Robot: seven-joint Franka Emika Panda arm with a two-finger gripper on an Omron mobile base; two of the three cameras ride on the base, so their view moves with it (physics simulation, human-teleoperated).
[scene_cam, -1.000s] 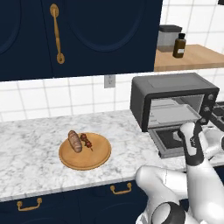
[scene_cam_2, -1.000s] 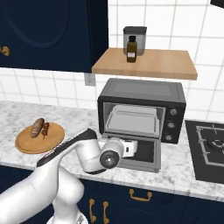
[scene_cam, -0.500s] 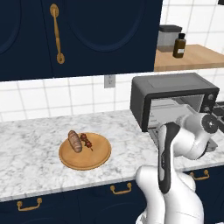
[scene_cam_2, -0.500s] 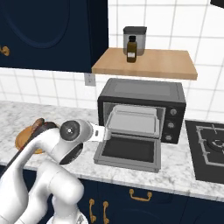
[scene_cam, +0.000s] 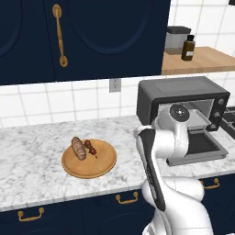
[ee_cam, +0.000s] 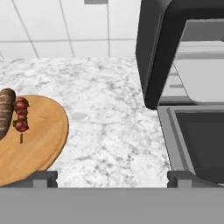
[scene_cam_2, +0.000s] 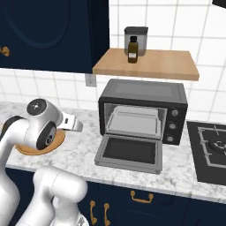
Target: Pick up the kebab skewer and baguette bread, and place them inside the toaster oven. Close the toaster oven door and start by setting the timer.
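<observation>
Gripper: wide open, holding nothing, up above the bare marble counter between the board and the oven.
Finger tips: two small dark ones at the bottom of the hand view, far apart.
Kebab skewer: lying flat on the round wooden board, at about 10 o'clock from the gripper in the hand view; touching or just beside the bread, cannot tell which.
Baguette bread: lying on the same board, on the skewer's far side from the oven.
Toaster oven: on the counter at 3 o'clock from the board in the left base view, well apart from it.
Toaster oven door: dropped open, lying flat out in front of the oven.
Tray: pale grey, sitting inside the oven.
Shelf: wooden, at 12 o'clock above the oven, with a dark bottle and a grey canister on it.
Stove: black, at 3 o'clock from the oven in the right base view.
</observation>
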